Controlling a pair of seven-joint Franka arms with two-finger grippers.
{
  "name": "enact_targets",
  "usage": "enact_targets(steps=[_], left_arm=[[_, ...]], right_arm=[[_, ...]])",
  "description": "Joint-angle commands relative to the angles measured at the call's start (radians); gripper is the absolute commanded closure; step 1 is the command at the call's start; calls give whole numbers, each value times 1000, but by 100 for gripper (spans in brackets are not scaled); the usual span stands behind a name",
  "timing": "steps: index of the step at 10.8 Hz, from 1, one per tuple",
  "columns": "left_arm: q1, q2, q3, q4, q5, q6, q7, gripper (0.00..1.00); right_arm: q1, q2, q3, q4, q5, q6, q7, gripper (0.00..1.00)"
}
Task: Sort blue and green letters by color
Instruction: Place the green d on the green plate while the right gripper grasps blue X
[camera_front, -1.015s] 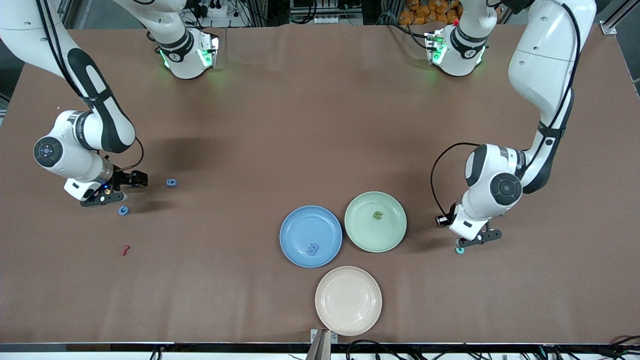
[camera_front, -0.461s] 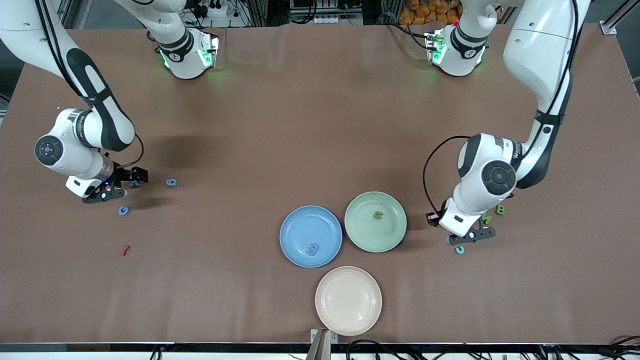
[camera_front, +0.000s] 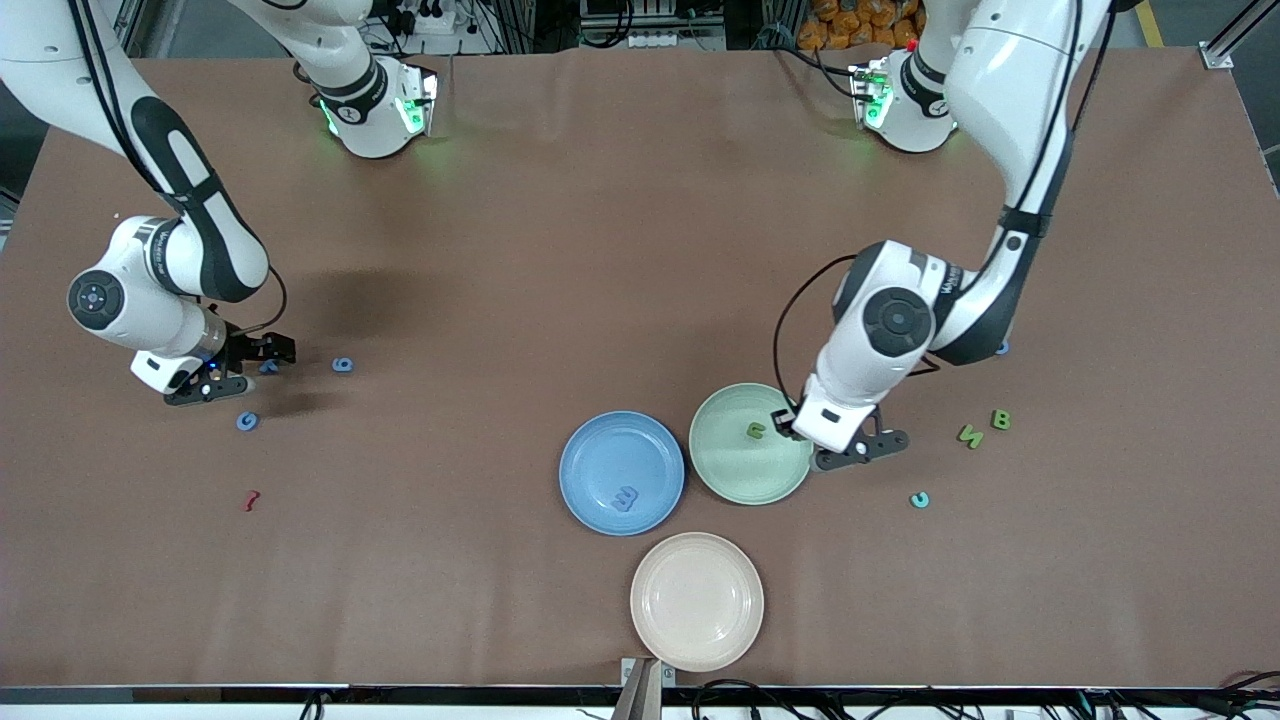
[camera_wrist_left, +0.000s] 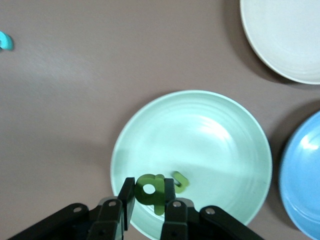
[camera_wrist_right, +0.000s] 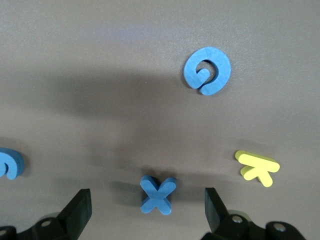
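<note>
Brown table, three plates mid-front. My left gripper (camera_wrist_left: 149, 206) pinches green letter (camera_wrist_left: 151, 190) over green plate (camera_front: 722, 480), rim at plate's three o'clock; delivery step, next: release. Right gripper (camera_wrist_right: 147, 212) spread, straddling blue X (camera_wrist_right: 158, 194).

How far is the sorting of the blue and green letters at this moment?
Done: one green letter lies in the green plate, one blue letter in the blue plate.

In hand: the left gripper holds a green letter piece over the green plate. The right gripper hangs open over a blue X.

Left: two green letters and several blue letters on the table.
</note>
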Motion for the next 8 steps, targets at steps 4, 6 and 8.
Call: enact_targets(steps=[4, 6, 8], left_arm=[[-85, 72, 42, 84, -7, -19, -88, 0], [-83, 70, 44, 81, -5, -19, -85, 0], [-65, 55, 42, 71, 40, -20, -56, 0]], right_arm=[[-18, 3, 13, -24, 23, 43, -15, 0], [-18, 9, 13, -24, 23, 45, -15, 0], [-18, 12, 13, -24, 23, 45, -15, 0]])
